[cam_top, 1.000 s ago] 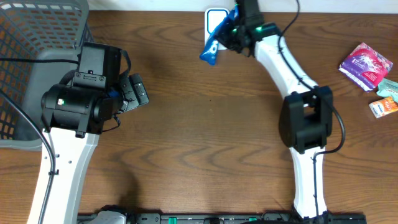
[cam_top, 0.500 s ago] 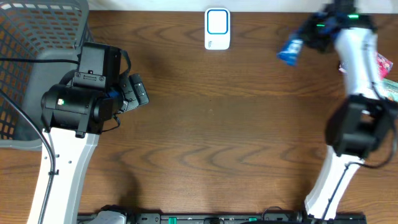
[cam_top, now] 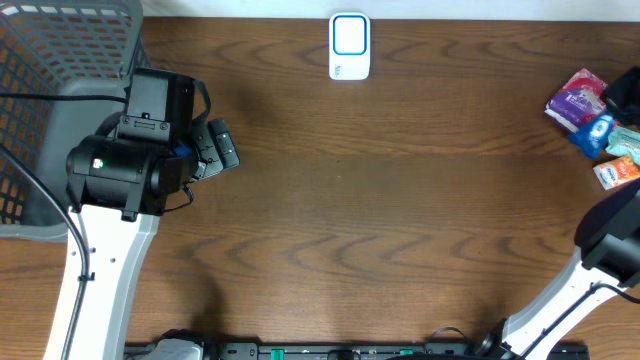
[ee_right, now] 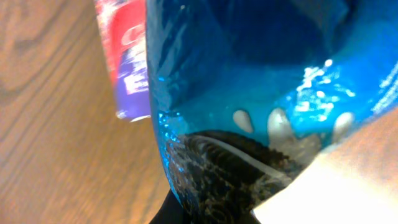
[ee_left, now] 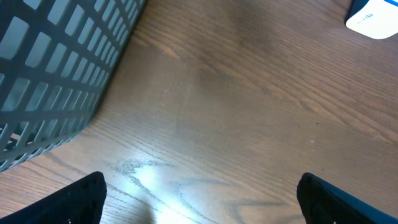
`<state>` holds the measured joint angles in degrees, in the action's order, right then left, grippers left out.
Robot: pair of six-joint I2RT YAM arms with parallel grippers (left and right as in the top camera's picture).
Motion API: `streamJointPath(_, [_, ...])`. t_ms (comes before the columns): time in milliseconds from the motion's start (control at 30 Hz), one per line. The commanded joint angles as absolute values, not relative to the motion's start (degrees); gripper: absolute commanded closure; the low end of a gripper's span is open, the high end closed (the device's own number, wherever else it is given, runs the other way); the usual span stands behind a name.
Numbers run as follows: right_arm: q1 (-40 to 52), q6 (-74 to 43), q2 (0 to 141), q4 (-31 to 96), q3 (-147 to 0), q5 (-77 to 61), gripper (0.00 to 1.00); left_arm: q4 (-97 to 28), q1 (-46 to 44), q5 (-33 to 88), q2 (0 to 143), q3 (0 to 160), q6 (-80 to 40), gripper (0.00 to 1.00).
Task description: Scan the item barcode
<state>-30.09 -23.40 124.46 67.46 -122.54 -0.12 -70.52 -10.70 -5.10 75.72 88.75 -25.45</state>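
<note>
Blue packet (cam_top: 598,130): at the far right of the table (cam_top: 400,200), low among the other packets, just beside the purple packet (cam_top: 577,103) and above the orange packet (cam_top: 617,172).
Right gripper (cam_top: 606,118): clenched tight on the blue packet, whose shiny wrapper fills the right wrist view.
Left gripper (ee_left: 199,205): fingers spread wide with nothing between them, hanging over bare wood near the basket (cam_top: 60,100).
Scanner (cam_top: 349,45): far centre of the table, well apart from the blue packet.
Risk, no read: the packet is nowhere near the scanner window, and I cannot tell which face carries the barcode.
Risk, slip: the grip looks to pinch thin, slick film, so a quick swing could let the packet slide or twist.
Risk, mix-up: a release here would drop it among the other packets, or nudge the purple one.
</note>
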Motion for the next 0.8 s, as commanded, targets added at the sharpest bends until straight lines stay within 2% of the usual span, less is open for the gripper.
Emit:
streamJointPath(0, [-31.57, -20.49, 123.90, 67.09, -122.87, 1.26, 0.97, -70.70, -10.52, -6.07, 75.29, 89.10, -25.10, 0.02])
streamJointPath(33, [-31.97, -20.51, 123.90, 67.07, -122.87, 1.43, 0.92, -70.70, -10.52, -6.07, 75.29, 89.10, -25.10, 0.02])
streamJointPath(133, [-32.62, -20.10, 123.90, 66.89, -122.87, 2.76, 0.56, -70.70, -10.52, -6.07, 75.29, 89.10, -25.10, 0.02])
streamJointPath(200, [-32.64, -18.35, 123.90, 66.39, -122.83, 3.14, 0.39, -70.70, -10.52, -6.07, 75.29, 89.10, -25.10, 0.02])
streamJointPath(267, [-32.58, -16.69, 123.90, 66.19, -122.83, 3.09, 0.32, -70.70, -10.52, -6.07, 75.29, 89.10, -25.10, 0.02])
streamJointPath(433, [-32.14, -15.51, 123.90, 68.07, -122.83, 1.41, 0.25, -70.70, -10.52, -6.07, 75.29, 89.10, -25.10, 0.02])
streamJointPath(533, [-31.57, -15.57, 123.90, 69.84, -122.83, -2.44, 0.25, -70.70, -10.52, -6.07, 75.29, 89.10, -25.10, 0.02])
streamJointPath(633, [-30.94, -15.59, 123.50, 70.89, -122.85, -9.17, 0.09, -70.70, -10.52, -6.07, 75.29, 89.10, -25.10, 0.02])
streamJointPath(767, [-30.00, -15.57, 121.10, 73.45, -122.85, -17.21, 0.06, -70.70, -10.52, -6.07, 75.29, 89.10, -25.10, 0.02])
